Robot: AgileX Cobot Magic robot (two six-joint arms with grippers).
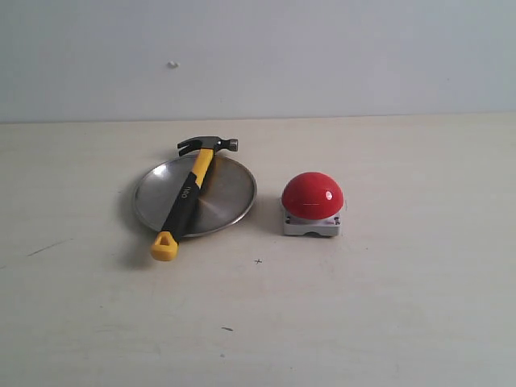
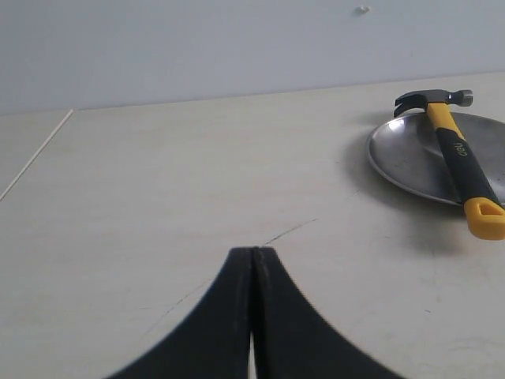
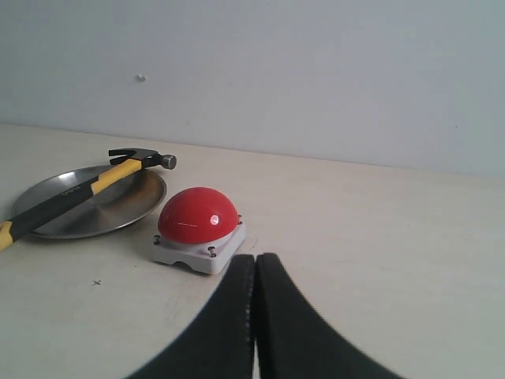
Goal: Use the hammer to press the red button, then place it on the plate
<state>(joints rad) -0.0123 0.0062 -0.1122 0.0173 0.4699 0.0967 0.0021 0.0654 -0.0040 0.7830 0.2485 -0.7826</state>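
Note:
The hammer [image 1: 187, 197] lies across the silver plate [image 1: 230, 197], its dark head at the far rim and its yellow looped end hanging over the near rim. The red button [image 1: 312, 196] on its grey base stands just right of the plate. Neither arm shows in the exterior view. My left gripper [image 2: 253, 251] is shut and empty, well off from the hammer [image 2: 458, 154] and plate [image 2: 410, 154]. My right gripper [image 3: 256, 257] is shut and empty, a short way from the button [image 3: 198, 215]; beyond it are the plate [image 3: 118, 207] and hammer [image 3: 71, 196].
The pale table [image 1: 387, 306] runs back to a plain grey wall [image 1: 322, 48]. A thin dark scratch [image 2: 288, 230] marks the table near my left gripper. A seam [image 2: 35, 154] runs along the table's left side in the left wrist view.

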